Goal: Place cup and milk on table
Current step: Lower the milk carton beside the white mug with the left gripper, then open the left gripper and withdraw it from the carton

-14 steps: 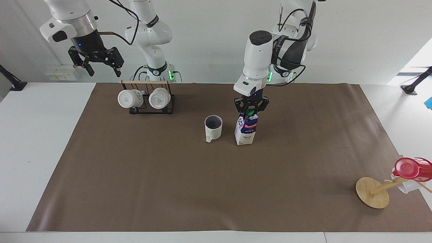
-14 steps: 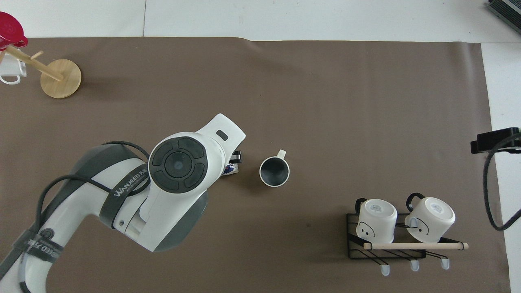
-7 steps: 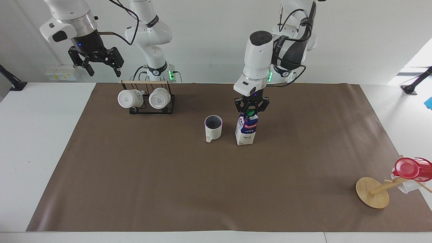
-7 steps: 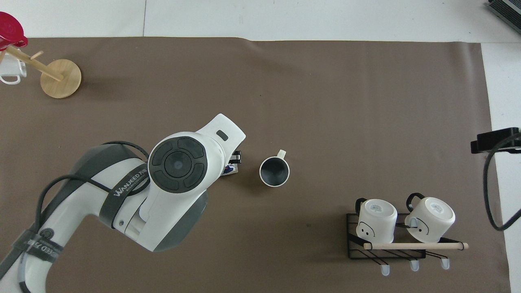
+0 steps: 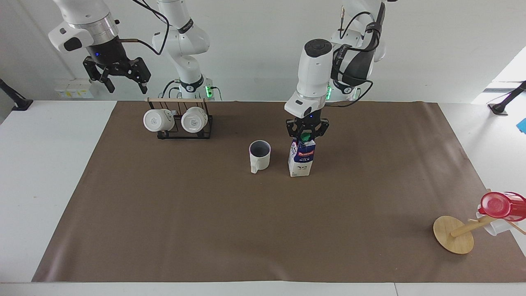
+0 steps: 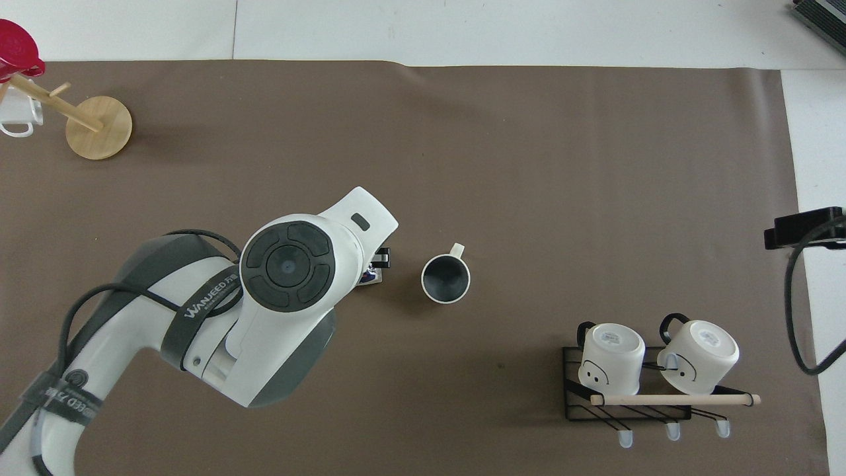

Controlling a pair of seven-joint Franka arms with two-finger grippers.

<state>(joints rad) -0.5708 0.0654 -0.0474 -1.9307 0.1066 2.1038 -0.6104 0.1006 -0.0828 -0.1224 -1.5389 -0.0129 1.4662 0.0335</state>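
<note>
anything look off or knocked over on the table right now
No, the wooden mug tree at the left arm's end stands upright, base disc flat, with the red cup on its top. The cup and milk stand upright; nothing has spilled.

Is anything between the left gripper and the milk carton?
Nothing visible. The left gripper sits directly at the green screw cap of the blue-and-white milk carton, which stands upright on the brown paper sheet beside the cream-white ceramic mug.
</note>
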